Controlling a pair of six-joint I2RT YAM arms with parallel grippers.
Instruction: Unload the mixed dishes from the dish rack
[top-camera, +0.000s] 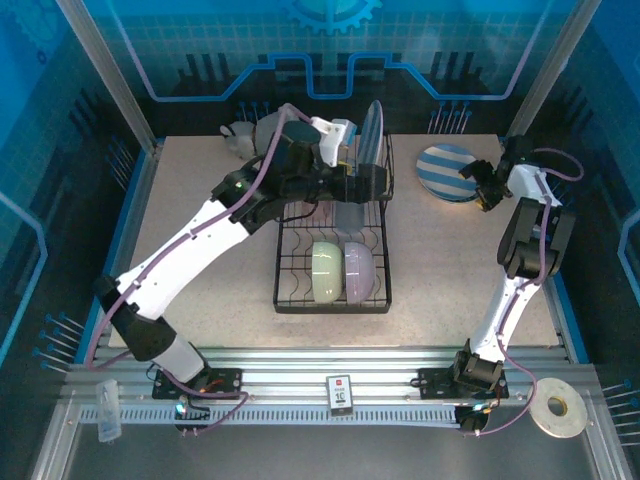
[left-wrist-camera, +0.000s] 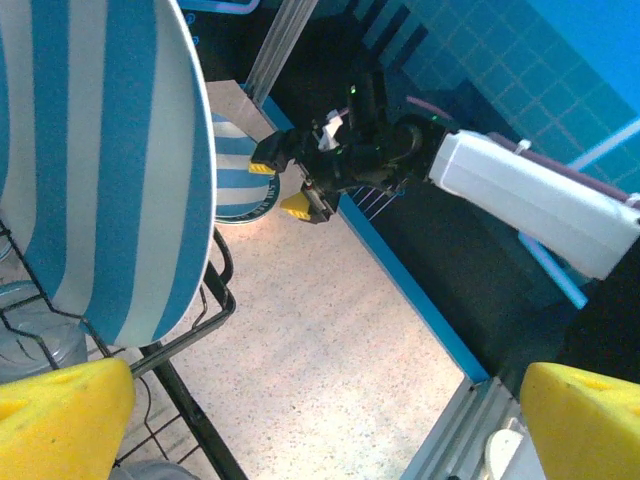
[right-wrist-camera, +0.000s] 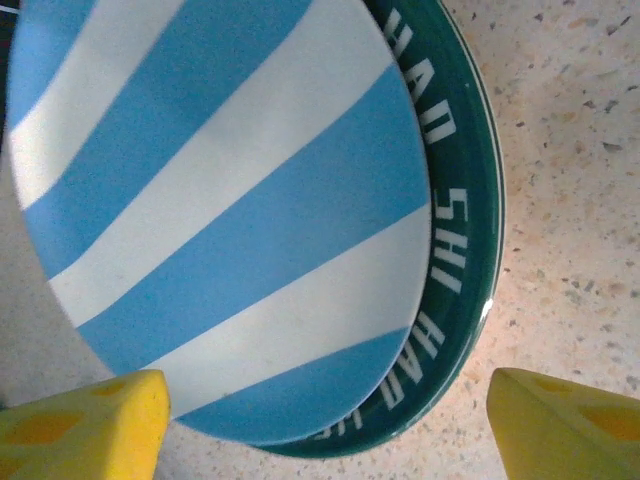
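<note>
The black wire dish rack (top-camera: 335, 240) stands mid-table. One blue-and-white striped plate (top-camera: 372, 130) stands upright in its far slots, large in the left wrist view (left-wrist-camera: 100, 170). A pale green bowl (top-camera: 326, 272) and a lavender bowl (top-camera: 360, 272) lie at the rack's near end. My left gripper (top-camera: 378, 185) hovers over the rack beside the upright plate, open and empty (left-wrist-camera: 325, 420). Another striped plate (top-camera: 447, 172) lies flat on a dark green lettered plate (right-wrist-camera: 465, 230) at the far right. My right gripper (top-camera: 482, 190) hangs open just over its rim (right-wrist-camera: 325, 425), holding nothing.
A white figurine (top-camera: 240, 135) sits at the back left behind the rack. A grey tumbler (left-wrist-camera: 40, 340) shows low inside the rack wires (left-wrist-camera: 190, 320). A tape roll (top-camera: 558, 408) lies on the near rail. Bare tabletop (top-camera: 440, 260) lies between rack and right arm.
</note>
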